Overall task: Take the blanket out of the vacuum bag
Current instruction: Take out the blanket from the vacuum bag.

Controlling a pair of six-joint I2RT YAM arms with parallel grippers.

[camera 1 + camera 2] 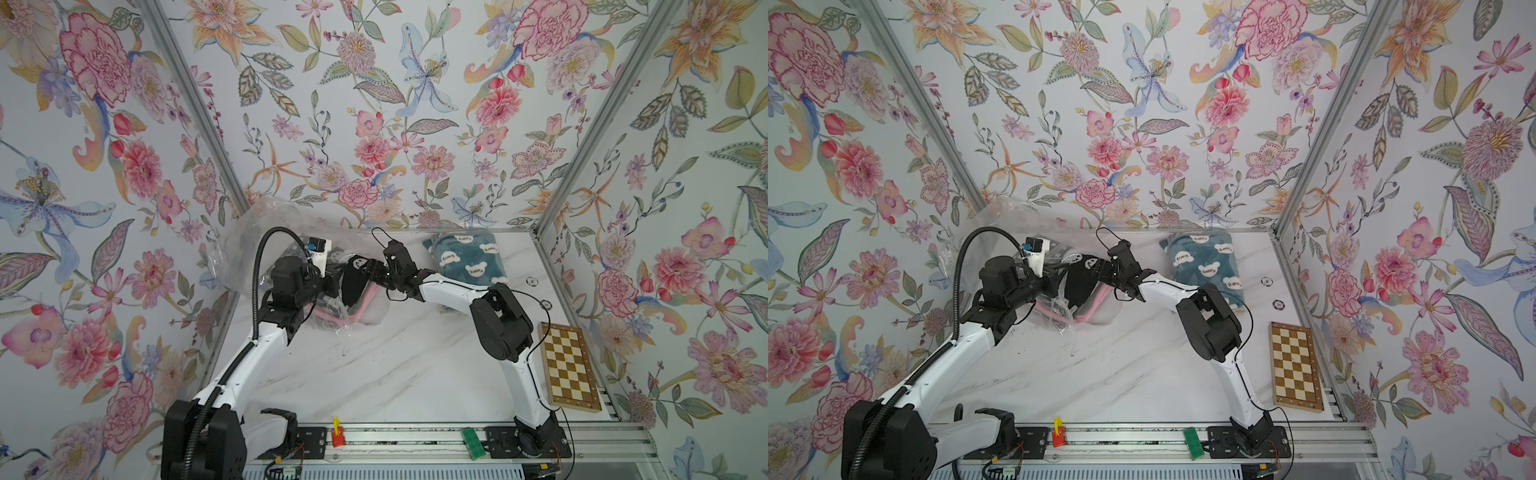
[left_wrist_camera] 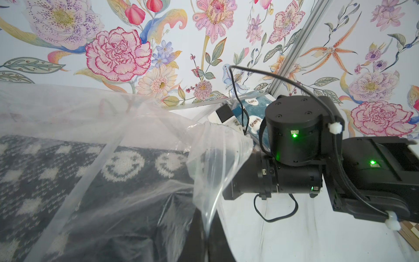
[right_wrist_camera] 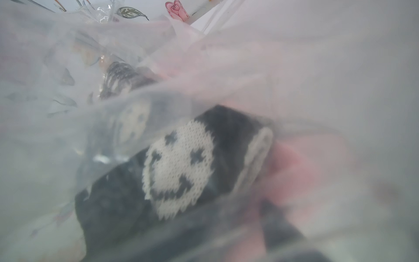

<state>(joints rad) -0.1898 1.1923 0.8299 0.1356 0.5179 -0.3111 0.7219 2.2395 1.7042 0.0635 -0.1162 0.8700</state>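
on the white desk [image 1: 374, 374], the vacuum bag [image 1: 249, 232] sprawls left of centre in both top views, its mouth apparently facing frame right. inside, the black smiley blanket [image 1: 355, 286] lies over a pink blanket [image 1: 332, 314], and its long axis seems to run up and down the frame. the right end effector [image 1: 376, 270] reaches in from frame right, nearest the blanket, which lies just to its left; its jaws are released. the left end effector [image 1: 330, 277], clenched, flanks the blanket's left side, and what it grips, if anything, is unseen.
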